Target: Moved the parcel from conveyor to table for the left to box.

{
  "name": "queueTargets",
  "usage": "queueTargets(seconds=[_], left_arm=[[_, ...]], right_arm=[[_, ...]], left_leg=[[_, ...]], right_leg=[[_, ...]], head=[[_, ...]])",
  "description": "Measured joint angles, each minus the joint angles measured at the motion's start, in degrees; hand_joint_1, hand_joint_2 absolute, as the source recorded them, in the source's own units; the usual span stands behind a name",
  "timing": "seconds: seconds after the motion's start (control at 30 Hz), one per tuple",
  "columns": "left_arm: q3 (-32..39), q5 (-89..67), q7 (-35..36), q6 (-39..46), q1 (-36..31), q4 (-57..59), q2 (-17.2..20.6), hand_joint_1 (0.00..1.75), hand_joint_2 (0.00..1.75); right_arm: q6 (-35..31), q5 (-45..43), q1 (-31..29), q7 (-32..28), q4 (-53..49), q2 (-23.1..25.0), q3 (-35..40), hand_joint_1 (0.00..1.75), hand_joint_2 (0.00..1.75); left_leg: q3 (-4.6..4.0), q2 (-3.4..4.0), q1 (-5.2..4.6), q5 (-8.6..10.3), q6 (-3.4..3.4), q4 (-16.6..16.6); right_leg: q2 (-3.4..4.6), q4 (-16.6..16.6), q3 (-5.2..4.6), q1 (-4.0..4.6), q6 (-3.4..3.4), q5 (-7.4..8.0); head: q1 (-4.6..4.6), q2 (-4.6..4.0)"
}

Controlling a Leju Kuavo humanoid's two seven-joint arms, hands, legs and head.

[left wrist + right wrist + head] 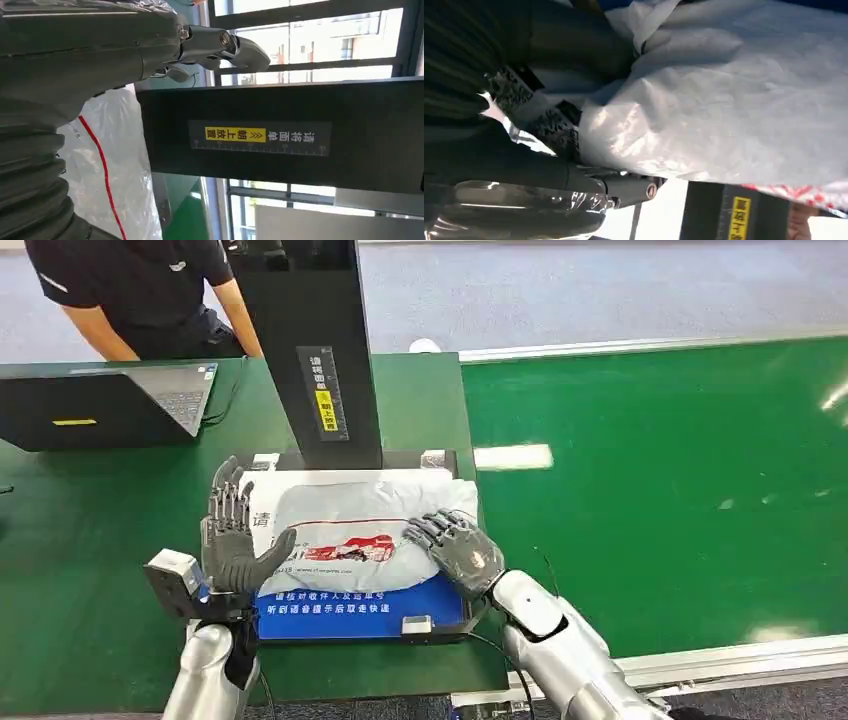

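White plastic parcel [365, 525] lies on the counter's [90, 540] scanner pad, right hand [462, 552] open around its right end, left hand [232, 530] open alongside (handover looks next: left must grip).

— What could we read on the tall black upright post [318, 350] behind the scale?
— We made out a yellow label [235, 134] reading 朝上放置, with 请将面单 in white beside it above a ruler scale.
— And the blue mat [350, 612] under the white plastic parcel [360, 525]?
— We saw white Chinese lines there, partly 听到语音提示后取走快递. The parcel's red print was too small for us to read.
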Motion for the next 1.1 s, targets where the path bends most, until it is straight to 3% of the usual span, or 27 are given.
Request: queueTargets(seconds=[0.03, 0.07, 0.53, 0.63, 0.7, 0.77, 0.87, 0.93, 1.1], left_arm=[[-0.1, -0.1, 0.0, 0.0, 0.0, 0.1, 0.0, 0.00, 1.75], [-0.2, -0.1, 0.0, 0.0, 0.0, 0.2, 0.0, 0.00, 1.75], [-0.6, -0.1, 0.0, 0.2, 0.0, 0.7, 0.0, 0.00, 1.75], [-0.6, -0.1, 0.0, 0.3, 0.0, 0.9, 0.0, 0.00, 1.75], [-0.6, -0.1, 0.0, 0.4, 0.0, 0.9, 0.0, 0.00, 1.75], [-0.6, -0.1, 0.0, 0.8, 0.0, 1.0, 0.0, 0.00, 1.75], [-0.5, 0.1, 0.0, 0.7, 0.4, 1.0, 0.2, 0.00, 1.75], [-0.4, -0.2, 0.0, 0.1, 0.8, 1.0, 0.3, 0.00, 1.75], [0.0, -2.6, 0.2, -1.4, 1.8, 1.0, 0.7, 0.00, 1.75]], right_arm=[[-1.0, -0.4, -0.4, 0.0, 0.8, 0.1, 0.0, 0.00, 1.75], [-2.3, -0.8, -0.8, 0.2, 1.7, 0.1, 0.0, 0.00, 0.00], [-4.2, -4.0, -0.8, -3.3, 2.6, 0.4, -3.5, 0.00, 0.00], [-4.2, -9.6, 0.1, -11.3, 1.9, 1.2, -5.6, 0.00, 0.00], [-2.3, -17.8, 0.6, -16.8, 1.9, 2.2, -6.7, 0.00, 0.00], [4.9, -30.4, 1.5, -18.9, 0.3, 2.6, -6.1, 0.00, 0.00], [31.0, -52.2, 4.1, -19.5, -6.0, 1.9, -5.3, 0.00, 0.00], [45.3, -61.0, 6.5, -19.8, -10.8, 0.7, -5.3, 0.00, 0.00], [63.3, -73.3, 13.8, -19.9, -23.0, -3.9, -7.7, 0.00, 0.00]], left_leg=[[0.00, 0.00, 0.00, 0.00, 0.00, 0.0], [0.00, 0.00, 0.00, 0.00, 0.00, 0.0], [-0.01, 0.00, 0.00, 0.00, 0.00, 0.0], [-0.03, 0.00, 0.00, 0.00, 0.00, 0.0], [-0.03, 0.01, 0.00, 0.00, 0.00, 0.0], [-0.05, -0.01, 0.00, 0.00, 0.00, 0.0], [-0.06, -0.01, 0.00, -0.01, 0.00, 0.0], [-0.08, -0.02, 0.00, -0.01, 0.00, 0.0], [-0.17, -0.06, -0.03, -0.03, 0.03, 0.0]], right_leg=[[0.00, 0.0, 0.00, 0.00, 0.00, 0.00], [0.00, 0.0, 0.00, 0.00, 0.00, 0.00], [0.00, 0.0, -0.02, 0.00, 0.00, 0.00], [0.00, 0.0, -0.03, 0.01, 0.00, 0.00], [0.01, 0.0, -0.04, 0.01, 0.00, -0.01], [-0.02, 0.0, -0.05, 0.01, 0.00, -0.02], [-0.01, 0.0, -0.08, 0.00, -0.01, -0.02], [-0.02, 0.0, -0.09, 0.00, 0.00, -0.02], [-0.06, -0.1, -0.10, -0.03, 0.01, -0.03]], head=[[0.02, 0.00], [0.02, 0.00], [0.02, 0.00], [0.02, 0.00], [0.02, 0.00], [0.02, 0.00], [-0.02, 0.00], [0.00, 0.00], [0.04, 0.00]])
